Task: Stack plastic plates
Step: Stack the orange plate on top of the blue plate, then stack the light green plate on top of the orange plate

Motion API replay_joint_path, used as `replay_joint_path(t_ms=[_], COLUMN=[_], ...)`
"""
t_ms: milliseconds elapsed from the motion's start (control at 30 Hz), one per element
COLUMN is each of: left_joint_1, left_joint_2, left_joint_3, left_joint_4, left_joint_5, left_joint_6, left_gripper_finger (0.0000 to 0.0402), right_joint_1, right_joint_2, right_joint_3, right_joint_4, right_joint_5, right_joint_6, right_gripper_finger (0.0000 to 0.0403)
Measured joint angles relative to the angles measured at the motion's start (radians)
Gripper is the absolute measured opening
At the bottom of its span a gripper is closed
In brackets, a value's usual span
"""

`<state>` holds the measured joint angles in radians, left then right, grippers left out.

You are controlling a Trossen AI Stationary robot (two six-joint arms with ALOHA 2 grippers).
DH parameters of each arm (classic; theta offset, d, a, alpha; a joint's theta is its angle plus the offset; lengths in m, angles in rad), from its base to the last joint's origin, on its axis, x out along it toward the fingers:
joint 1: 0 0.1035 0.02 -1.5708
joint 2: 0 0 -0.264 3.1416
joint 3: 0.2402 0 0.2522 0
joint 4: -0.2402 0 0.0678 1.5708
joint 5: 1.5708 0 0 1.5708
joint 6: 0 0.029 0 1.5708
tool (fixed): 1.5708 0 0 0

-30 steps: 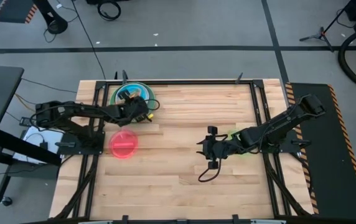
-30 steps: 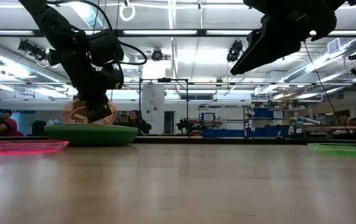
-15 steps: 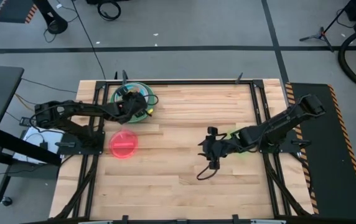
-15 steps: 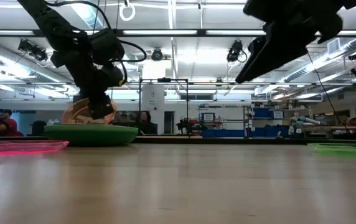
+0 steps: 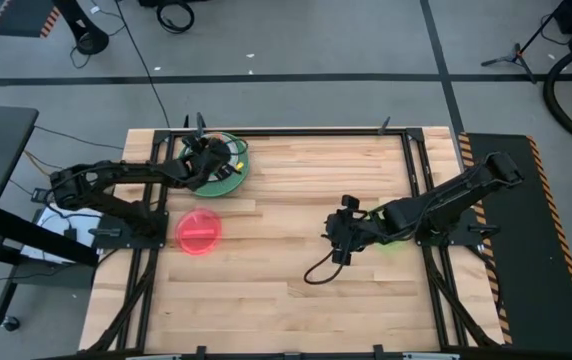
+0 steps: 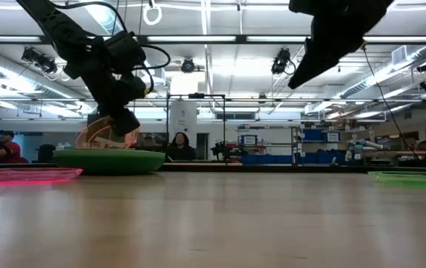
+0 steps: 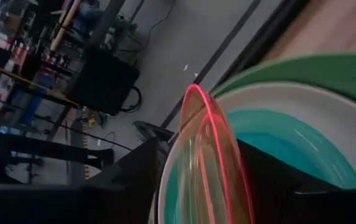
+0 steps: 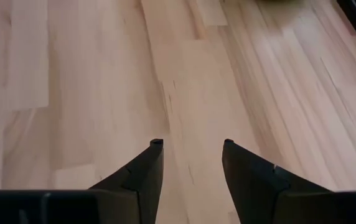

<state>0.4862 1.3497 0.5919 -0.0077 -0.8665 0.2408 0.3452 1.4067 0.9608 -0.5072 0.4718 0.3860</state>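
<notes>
Showing the left gripper (image 5: 203,160) over the stack of plates (image 5: 228,168) at the table's (image 5: 286,290) far left corner, the overhead view placed it directly above the pile, where a dark green plate (image 6: 109,160) carried a white plate (image 7: 327,124) and a teal-looking one inside it. An orange plate (image 7: 206,162) stood tilted on edge between the left fingers in the wrist view, its lower rim toward the stack; whether the fingers gripped it or had just let go could not be told. The right gripper (image 8: 190,152) hovered above bare wood near the table's middle, its fingers parted and holding nothing. A red plate (image 5: 199,231) lay flat just toward the near edge from the stack, on the left arm's side, so that arm was plainly the nearer to it. A lime plate (image 6: 414,179) lay on the right side, partly hidden beneath the right arm from overhead, closer to that gripper and behind its fingertips.
</notes>
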Motion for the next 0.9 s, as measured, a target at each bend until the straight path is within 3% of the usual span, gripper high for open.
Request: replay_joint_path(t_ms=[133,333,633,767,900], left_joint_1=[0.017,0.055,0.147,0.072,-0.092], left_joint_2=[-0.033,-0.071,-0.070,-0.113,-0.206], left_joint_3=[0.000,0.000,0.000,0.000,0.000], left_joint_4=[-0.005,0.002,-0.046,-0.041,-0.027], left_joint_5=[0.060,0.306,0.327,0.410,0.507], left_joint_6=[-0.045,-0.217,-0.261,-0.308,-0.391], left_gripper_finger=[0.0218,0.0232,0.0233,0.0233,0.0233], right_joint_1=[0.000,0.001,0.038,0.061,0.084], right_joint_2=[-0.001,0.000,0.000,0.000,0.009], right_joint_3=[0.025,0.024,0.024,0.024,0.024], right_joint_4=[-0.049,-0.049,-0.043,-0.087,-0.216], right_joint_5=[-0.029,-0.032,-0.079,-0.095,-0.145], right_joint_6=[0.054,0.088,0.192,0.306,0.517], right_gripper_finger=[0.0171,0.0171,0.0171,0.0171,0.0167])
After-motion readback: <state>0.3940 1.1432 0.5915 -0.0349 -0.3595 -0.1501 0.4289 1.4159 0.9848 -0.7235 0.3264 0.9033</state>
